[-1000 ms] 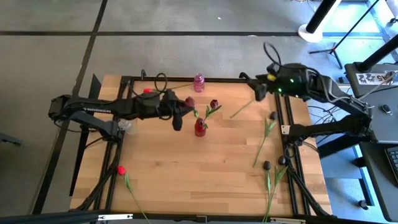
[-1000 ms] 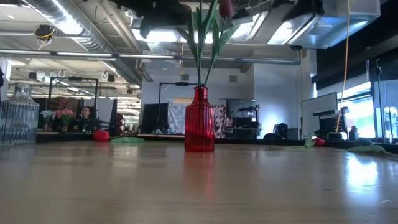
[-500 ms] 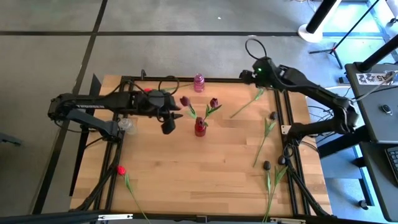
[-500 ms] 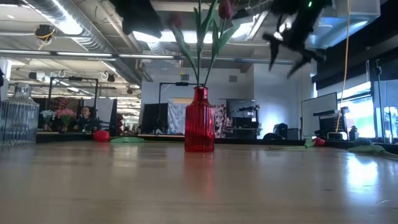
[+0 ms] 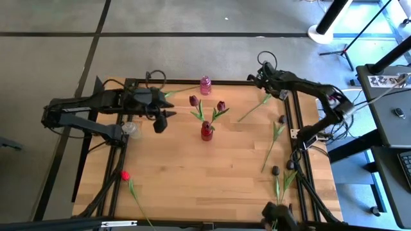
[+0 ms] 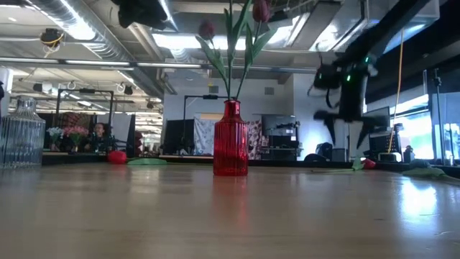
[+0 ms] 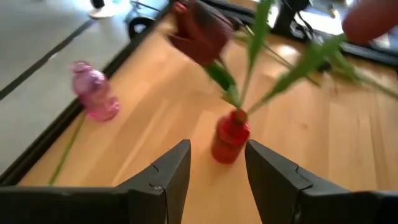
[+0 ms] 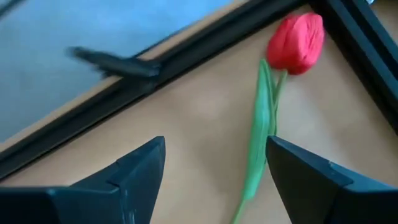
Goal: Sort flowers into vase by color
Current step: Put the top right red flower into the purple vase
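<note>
A red ribbed vase (image 5: 206, 132) stands mid-table and holds two maroon tulips (image 5: 193, 101) by their stems; it also shows in the low view (image 6: 231, 140) and the left wrist view (image 7: 229, 134). My left gripper (image 5: 160, 123) hovers open and empty left of this vase (image 7: 217, 146). My right gripper (image 5: 268, 82) is open and empty above a red tulip (image 8: 297, 38), which lies flat on the table near the far right corner. In the low view the right gripper (image 6: 346, 133) hangs above the table.
A pink vase (image 5: 205, 84) stands at the far edge and a clear glass vase (image 5: 130, 130) at the left. A red tulip (image 5: 125, 174) lies near the front left. Three black tulips (image 5: 281, 119) (image 5: 275, 171) lie along the right side. A black frame (image 5: 292, 115) borders the table.
My left gripper has drawn back from the red vase toward the table's left edge, and the left maroon tulip stands in the vase with the other one. My right gripper has come down toward the red tulip near the far right corner.
</note>
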You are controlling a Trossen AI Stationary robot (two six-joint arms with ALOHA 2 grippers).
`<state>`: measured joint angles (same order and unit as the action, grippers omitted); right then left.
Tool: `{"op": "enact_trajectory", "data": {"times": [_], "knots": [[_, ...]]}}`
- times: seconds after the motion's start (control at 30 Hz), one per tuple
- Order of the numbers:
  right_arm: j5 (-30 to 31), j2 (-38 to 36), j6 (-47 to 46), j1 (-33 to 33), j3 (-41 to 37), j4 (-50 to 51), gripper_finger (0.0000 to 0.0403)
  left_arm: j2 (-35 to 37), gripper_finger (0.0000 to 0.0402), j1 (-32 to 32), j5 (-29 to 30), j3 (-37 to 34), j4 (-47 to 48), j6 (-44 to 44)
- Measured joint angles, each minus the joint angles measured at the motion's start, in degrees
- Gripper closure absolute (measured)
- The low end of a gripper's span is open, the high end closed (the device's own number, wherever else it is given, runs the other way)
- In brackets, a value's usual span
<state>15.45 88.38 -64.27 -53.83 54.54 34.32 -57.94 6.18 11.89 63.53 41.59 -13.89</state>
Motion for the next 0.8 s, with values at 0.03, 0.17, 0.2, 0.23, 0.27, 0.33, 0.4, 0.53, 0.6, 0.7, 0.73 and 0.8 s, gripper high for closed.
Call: {"op": "enact_trajectory", "data": {"times": [0.03, 0.17, 0.2, 0.23, 0.27, 0.33, 0.4, 0.53, 0.6, 0.7, 0.73, 0.8], "knots": [[-0.1, 2.1, -0.1, -1.1, 0.0, -0.8, 0.0126, 0.4, 0.0252, 0.9, 0.0, 0.0, 0.0, -0.8], [0.0, 8.1, -3.5, -4.3, 0.3, -0.9, 0.0126, 0.8, 0.0253, 4.1, 0.0, 0.0, 0.0, -3.4], [1.5, 8.9, -4.6, -4.1, 1.0, -0.2, 0.0126, 0.8, 0.0254, 4.7, 0.0, 0.0, -0.2, -3.7], [2.5, 9.3, -4.9, -3.8, 1.5, -1.1, 0.0126, 0.8, 0.0254, 5.2, 0.0, 0.0, -0.2, -3.9], [2.7, 9.8, -5.1, -3.7, 2.2, -2.3, 0.0126, 0.6, 0.0254, 5.7, 0.0, 0.0, -0.7, -4.0], [3.6, 11.2, -6.2, -3.4, 3.0, -1.5, 0.0132, 0.3, 0.0254, 6.6, 0.0, 0.0, -1.8, -4.0], [4.1, 11.9, -7.5, -3.6, 3.2, 0.7, 0.0149, 0.0, 0.0254, 7.2, 0.0, 0.0, -3.9, -4.0], [4.8, 12.7, -7.5, -3.6, 4.1, 1.9, 0.0208, 0.1, 0.0255, 8.2, 0.0, 0.0, -6.3, -4.0], [3.2, 12.9, -8.0, -3.4, 4.2, 2.7, 0.0241, 0.5, 0.0255, 8.2, 0.0, 0.0, -6.4, -4.0], [1.7, 12.7, -8.5, -3.5, 4.3, 3.3, 0.0285, 1.7, 0.0255, 8.2, 0.0, 0.0, -6.5, -3.9], [1.3, 12.7, -8.2, -3.5, 4.3, 3.7, 0.0297, 2.1, 0.0255, 8.2, 0.0, 0.0, -6.5, -3.7], [0.1, 12.6, -8.3, -3.5, 4.3, 5.1, 0.0314, 2.8, 0.0255, 8.2, 0.0, 0.0, -6.5, -2.7]]}}
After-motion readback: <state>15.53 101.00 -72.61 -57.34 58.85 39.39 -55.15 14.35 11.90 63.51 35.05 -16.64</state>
